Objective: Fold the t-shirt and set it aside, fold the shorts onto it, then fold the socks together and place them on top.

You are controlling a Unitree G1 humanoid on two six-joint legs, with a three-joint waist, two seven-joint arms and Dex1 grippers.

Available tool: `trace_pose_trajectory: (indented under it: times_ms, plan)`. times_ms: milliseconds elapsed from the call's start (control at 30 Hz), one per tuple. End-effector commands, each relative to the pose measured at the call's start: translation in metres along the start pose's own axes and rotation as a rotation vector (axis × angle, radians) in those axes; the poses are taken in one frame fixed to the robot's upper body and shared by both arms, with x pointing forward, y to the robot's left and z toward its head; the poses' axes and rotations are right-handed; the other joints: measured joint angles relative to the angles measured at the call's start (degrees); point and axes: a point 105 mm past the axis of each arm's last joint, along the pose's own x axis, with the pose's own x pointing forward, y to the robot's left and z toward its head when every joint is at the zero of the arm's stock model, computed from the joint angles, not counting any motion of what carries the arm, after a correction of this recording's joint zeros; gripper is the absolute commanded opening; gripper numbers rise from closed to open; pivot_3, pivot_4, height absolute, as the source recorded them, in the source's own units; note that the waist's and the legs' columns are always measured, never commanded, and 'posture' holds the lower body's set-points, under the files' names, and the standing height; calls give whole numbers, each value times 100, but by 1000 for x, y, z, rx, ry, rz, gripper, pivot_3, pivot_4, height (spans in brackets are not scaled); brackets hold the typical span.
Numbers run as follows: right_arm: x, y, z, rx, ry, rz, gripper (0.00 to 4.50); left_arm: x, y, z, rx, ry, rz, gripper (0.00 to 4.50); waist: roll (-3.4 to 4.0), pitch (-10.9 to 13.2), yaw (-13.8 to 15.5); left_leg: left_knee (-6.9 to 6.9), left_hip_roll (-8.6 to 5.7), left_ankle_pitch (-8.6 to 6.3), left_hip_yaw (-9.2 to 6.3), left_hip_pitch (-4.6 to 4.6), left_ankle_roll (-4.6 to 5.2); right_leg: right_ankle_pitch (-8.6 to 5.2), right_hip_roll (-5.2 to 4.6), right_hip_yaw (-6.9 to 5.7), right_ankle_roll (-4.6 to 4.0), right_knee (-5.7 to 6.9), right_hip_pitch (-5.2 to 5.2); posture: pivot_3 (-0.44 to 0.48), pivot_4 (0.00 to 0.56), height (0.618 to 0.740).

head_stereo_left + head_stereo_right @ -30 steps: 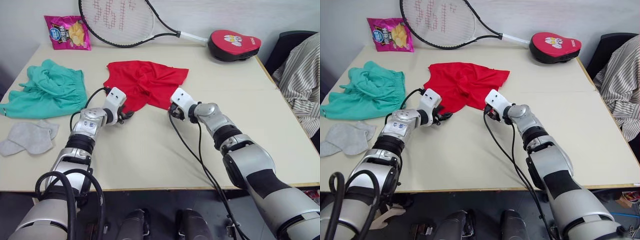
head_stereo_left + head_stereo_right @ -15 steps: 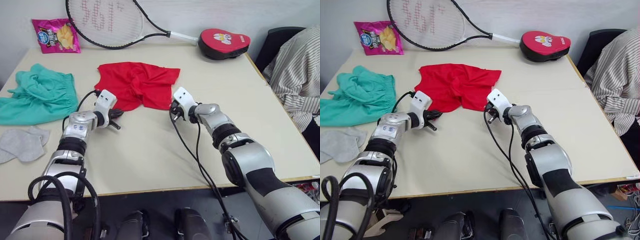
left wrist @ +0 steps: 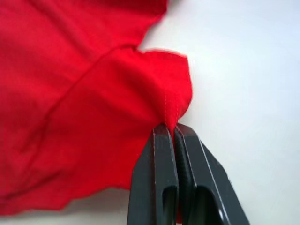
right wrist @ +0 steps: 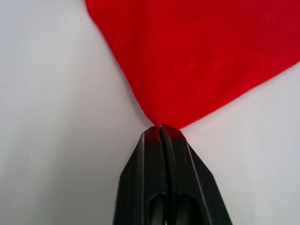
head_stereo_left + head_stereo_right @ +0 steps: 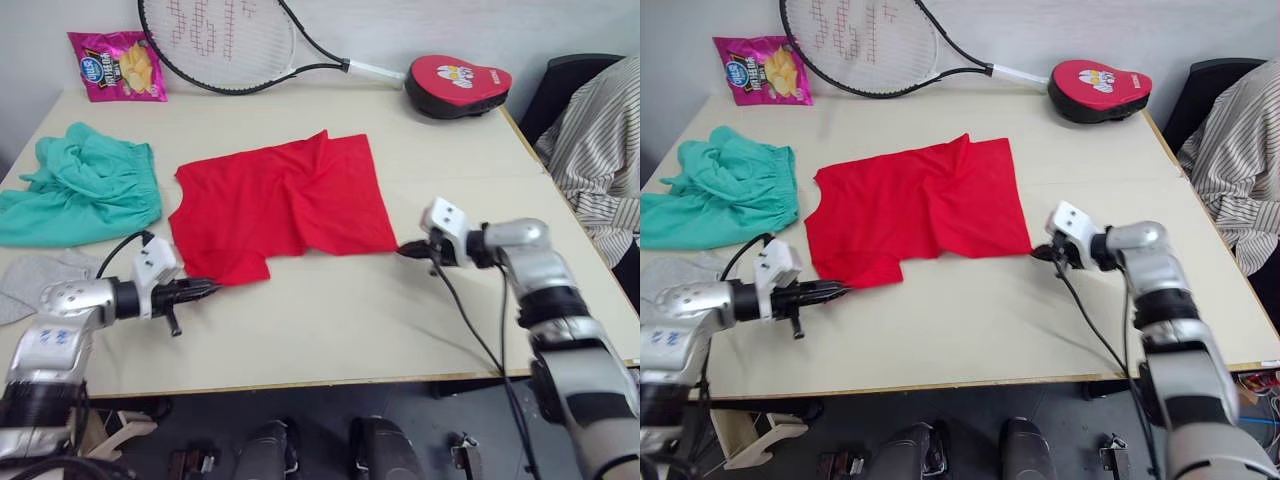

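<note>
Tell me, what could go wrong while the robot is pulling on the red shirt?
Three things might go wrong. Each gripper pinches only a tiny bit of the t-shirt: the left gripper holds a sleeve edge and the right gripper holds a bottom corner, so the cloth could slip out. The middle of the shirt is wrinkled, so a fold now may come out crooked. The shorts lie close beside it and might get dragged along.
</note>
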Motion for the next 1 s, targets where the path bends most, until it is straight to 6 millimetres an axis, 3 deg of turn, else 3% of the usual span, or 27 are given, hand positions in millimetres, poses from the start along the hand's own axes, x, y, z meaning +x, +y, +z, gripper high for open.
trace_pose_trajectory:
  times_ms: [33,200,333,367,433,600,1000]
  plan:
    - [-25,21,4,-40,-3,31,0,-19,-21,7,53,-22,-32,19,4,3,26,0,0,-1,0,1,-1,-2,-2,0,-4,-4,1,0,150,740]
    - [-34,57,-21,13,24,12,0,-33,-41,-4,27,-17,1,19,5,3,128,-3,3,-1,1,12,-7,-12,-7,0,-22,-15,3,0,150,740]
    - [-35,71,-29,0,8,-16,0,-33,-43,-9,26,-14,26,19,0,0,166,-5,3,-2,2,15,-8,-14,-7,2,-25,-15,2,0,150,740]
    - [-36,76,-29,-7,3,4,380,-33,-43,-11,24,-7,29,0,0,-1,169,-6,3,-2,2,15,-7,-14,-7,3,-26,-15,2,0,150,740]
    - [-38,75,-25,-32,-19,-12,823,-34,-45,-13,27,9,19,0,0,-1,171,-17,2,-2,4,15,-7,-14,-7,4,-26,-24,2,0,150,740]
    - [-36,62,-10,-139,-49,-11,2545,-31,-42,-13,33,6,17,0,3,2,146,-23,2,-1,11,15,-10,-15,-6,4,-28,-22,-5,0,150,740]
    - [0,41,-23,-257,44,-25,2545,-28,-33,-9,43,7,15,0,-10,-6,122,-22,3,3,11,24,-15,-16,-5,3,-29,-14,3,0,150,740]
